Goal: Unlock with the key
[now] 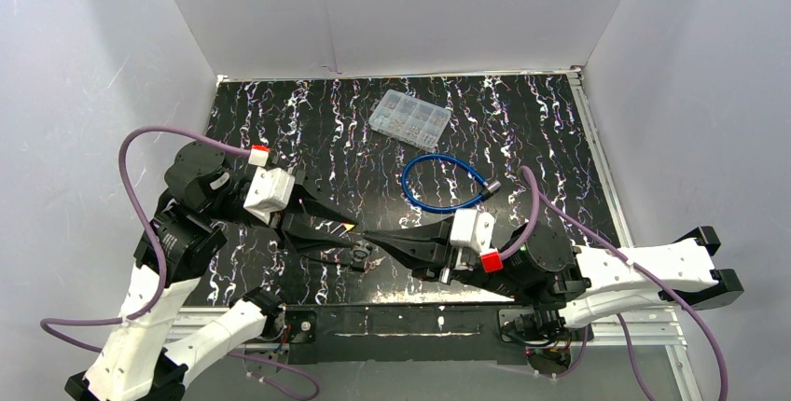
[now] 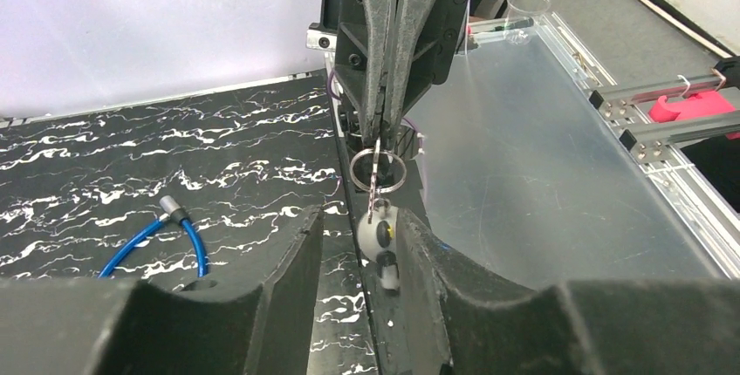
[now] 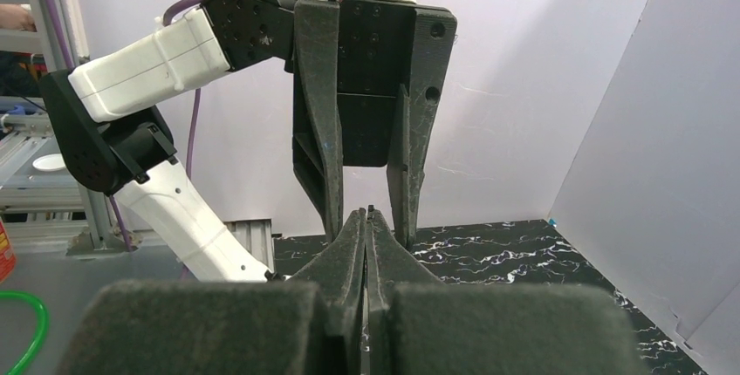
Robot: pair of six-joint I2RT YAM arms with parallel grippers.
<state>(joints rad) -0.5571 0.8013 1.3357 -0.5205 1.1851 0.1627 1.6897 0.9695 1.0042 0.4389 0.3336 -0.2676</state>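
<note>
The key [image 2: 375, 185] hangs edge-on with its steel ring [image 2: 378, 168] from my right gripper [image 2: 381, 135], which is shut on its top. A small white round fob [image 2: 377, 234] dangles below, between the fingers of my left gripper [image 2: 359, 218]. That gripper is open, and the fob rests against its right finger [image 2: 419, 244]. From above, both grippers meet over the mat's front middle, left [image 1: 347, 238] and right [image 1: 367, 236], with the ring [image 1: 360, 254] under them. The blue cable lock [image 1: 443, 182] lies coiled behind them, and its metal end [image 2: 172, 209] shows at the right.
A clear compartment box [image 1: 409, 117] sits at the back of the marbled black mat [image 1: 280, 121]. White walls close in the back and sides. Purple cables loop off both arms. A metal rail [image 1: 410, 319] runs along the near edge.
</note>
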